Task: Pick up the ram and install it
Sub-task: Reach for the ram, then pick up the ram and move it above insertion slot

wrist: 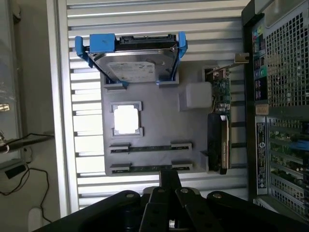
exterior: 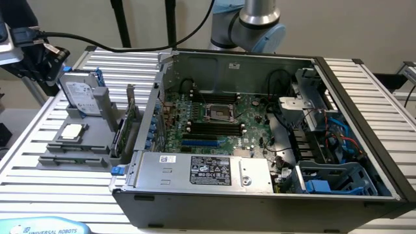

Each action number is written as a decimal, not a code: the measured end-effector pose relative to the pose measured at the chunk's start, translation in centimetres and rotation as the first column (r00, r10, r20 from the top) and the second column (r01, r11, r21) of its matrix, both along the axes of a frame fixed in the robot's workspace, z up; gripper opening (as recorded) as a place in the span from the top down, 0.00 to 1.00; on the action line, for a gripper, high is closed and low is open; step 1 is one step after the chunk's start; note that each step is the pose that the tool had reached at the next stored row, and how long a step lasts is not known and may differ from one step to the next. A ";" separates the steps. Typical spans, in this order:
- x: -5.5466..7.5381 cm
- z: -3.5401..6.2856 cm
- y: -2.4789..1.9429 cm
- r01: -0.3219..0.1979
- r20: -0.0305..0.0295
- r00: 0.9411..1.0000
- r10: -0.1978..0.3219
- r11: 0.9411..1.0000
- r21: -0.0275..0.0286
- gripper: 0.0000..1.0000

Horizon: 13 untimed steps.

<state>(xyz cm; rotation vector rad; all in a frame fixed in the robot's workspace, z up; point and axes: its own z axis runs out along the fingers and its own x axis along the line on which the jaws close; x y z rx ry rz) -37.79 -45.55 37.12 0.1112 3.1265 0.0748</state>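
The ram (wrist: 150, 167) stands on its long edge in a gray tray (wrist: 193, 125) on the slatted worktop (exterior: 39, 195). A second stick (wrist: 150, 146) of the same kind stands just beside it. In the exterior view the tray lies at about nine o'clock from the open computer case (exterior: 260, 209).

The gripper (wrist: 169, 175) is closed and holds nothing. It hangs over the nearer stick, a little off its middle.

I judge the ram to be light, stiff and thin, but brittle. Its smooth faces may slip, and a tilted pull could jam it in the holders. The best hold seems to be across the two flat faces, near the middle of the upper edge.

Only the top edge of each stick can be seen. The chips, the notch and the contact edge are hidden. The gripper is well above the stick. The latches of the black slots (exterior: 215, 127) on the board are too small to make out.
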 end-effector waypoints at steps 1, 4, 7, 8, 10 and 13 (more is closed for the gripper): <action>0.0 0.00 0.00 0.000 0.000 1.000 0.000 1.000 0.000 0.89; 0.0 0.00 -0.01 0.000 0.000 1.000 0.000 1.000 0.000 0.89; 0.0 0.00 -0.01 0.000 0.000 1.000 0.000 1.000 0.000 0.89; 0.0 0.00 -0.01 0.000 0.000 1.000 0.000 1.000 0.000 0.89; 0.0 0.00 -0.01 0.000 0.000 1.000 0.000 1.000 0.000 0.89; 0.0 0.00 -0.01 0.000 0.000 1.000 0.000 1.000 0.000 0.89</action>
